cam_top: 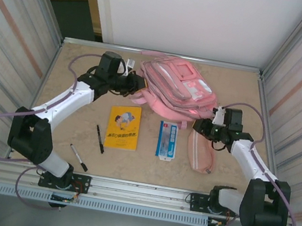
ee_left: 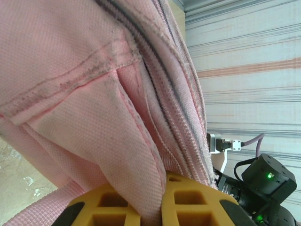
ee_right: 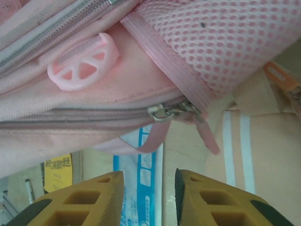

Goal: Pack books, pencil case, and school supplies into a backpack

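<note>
The pink backpack (cam_top: 175, 84) lies at the back middle of the table. My left gripper (cam_top: 138, 85) is at its left edge; in the left wrist view it (ee_left: 162, 182) is shut on a fold of the backpack's fabric (ee_left: 94, 70). My right gripper (cam_top: 200, 125) is open by the bag's front right corner, its gap (ee_right: 149, 178) just below a metal zip slider (ee_right: 164, 112) with a pink ribbon pull. In front lie the yellow book (cam_top: 123, 127), the blue-and-white packet (cam_top: 167, 140), the pale-pink pencil case (cam_top: 200, 151) and two pens, one black and one white.
Striped walls (cam_top: 18, 37) close in both sides of the table, with a rail (cam_top: 137, 191) along the near edge. A pink plastic ring charm (ee_right: 84, 63) hangs on the backpack's front. The pencil case lies under my right fingers, the packet to their left.
</note>
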`<state>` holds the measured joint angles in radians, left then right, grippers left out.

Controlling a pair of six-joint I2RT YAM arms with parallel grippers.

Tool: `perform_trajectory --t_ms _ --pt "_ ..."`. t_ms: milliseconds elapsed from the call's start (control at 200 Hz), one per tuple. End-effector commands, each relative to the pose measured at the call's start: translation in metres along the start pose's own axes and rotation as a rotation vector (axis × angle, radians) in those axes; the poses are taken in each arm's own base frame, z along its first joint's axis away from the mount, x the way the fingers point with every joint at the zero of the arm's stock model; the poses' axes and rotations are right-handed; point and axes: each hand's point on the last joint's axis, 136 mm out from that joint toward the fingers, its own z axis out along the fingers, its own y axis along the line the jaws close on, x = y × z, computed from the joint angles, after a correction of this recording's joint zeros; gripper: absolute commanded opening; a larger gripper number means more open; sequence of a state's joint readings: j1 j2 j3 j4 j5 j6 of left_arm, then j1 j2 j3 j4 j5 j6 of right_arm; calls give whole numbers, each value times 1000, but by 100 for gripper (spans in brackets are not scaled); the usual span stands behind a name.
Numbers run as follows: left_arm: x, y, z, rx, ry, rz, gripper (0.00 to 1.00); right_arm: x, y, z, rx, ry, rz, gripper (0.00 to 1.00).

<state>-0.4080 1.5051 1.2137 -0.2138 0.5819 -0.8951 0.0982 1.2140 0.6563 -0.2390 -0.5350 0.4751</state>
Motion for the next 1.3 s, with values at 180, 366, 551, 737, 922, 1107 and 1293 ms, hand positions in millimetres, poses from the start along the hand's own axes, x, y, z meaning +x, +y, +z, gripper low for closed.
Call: perform_trajectory --t_ms 180,366,551,737,922,1107,1293 --pt "-13 -57 -23 148 -19 84 0 -30 -17 14 99 -87 30 39" --pt "-18 -73 -22 198 5 75 0 -37 -8 18 47 -125 11 35" --pt "-20 -87 -25 227 15 86 0 -37 3 21 31 -123 -95 39" --pt "-17 -85 -22 228 39 73 0 -37 10 25 -10 -103 -169 36" --pt "-14 -85 -22 232 51 79 0 -37 15 25 -37 -109 -210 37" --pt "-15 -78 -20 210 43 86 0 -37 20 26 -51 -89 -223 23" --pt "-16 -62 -9 183 49 77 0 -33 19 19 -25 -100 -227 6"
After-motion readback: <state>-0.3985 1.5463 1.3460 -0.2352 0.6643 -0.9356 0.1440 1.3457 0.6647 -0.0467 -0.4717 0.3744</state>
